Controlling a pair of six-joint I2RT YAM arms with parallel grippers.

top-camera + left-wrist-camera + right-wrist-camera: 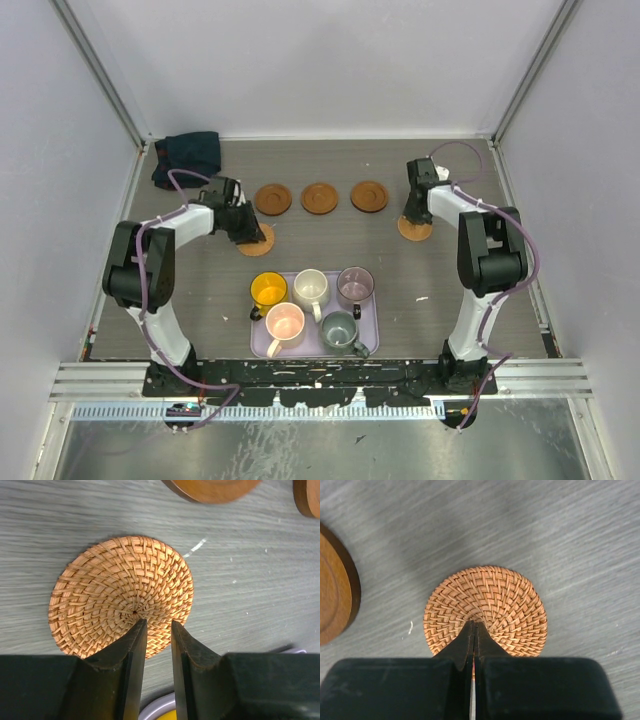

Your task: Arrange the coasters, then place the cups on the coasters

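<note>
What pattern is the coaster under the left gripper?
The coaster is orange-tan basket weave; best in left wrist view.

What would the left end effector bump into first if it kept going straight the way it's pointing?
Probably the woven coaster. The left end effector points down at its near part, jaws slightly apart. Whether it already touches the coaster is unclear.

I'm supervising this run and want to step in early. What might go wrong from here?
1. The left gripper is over the left woven coaster and the right gripper over the right woven coaster, neither around a rim; a push may slip and leave them out of line with the wooden coasters.
2. The mugs crowd the tray, so lifting one may knock its neighbour.
</note>
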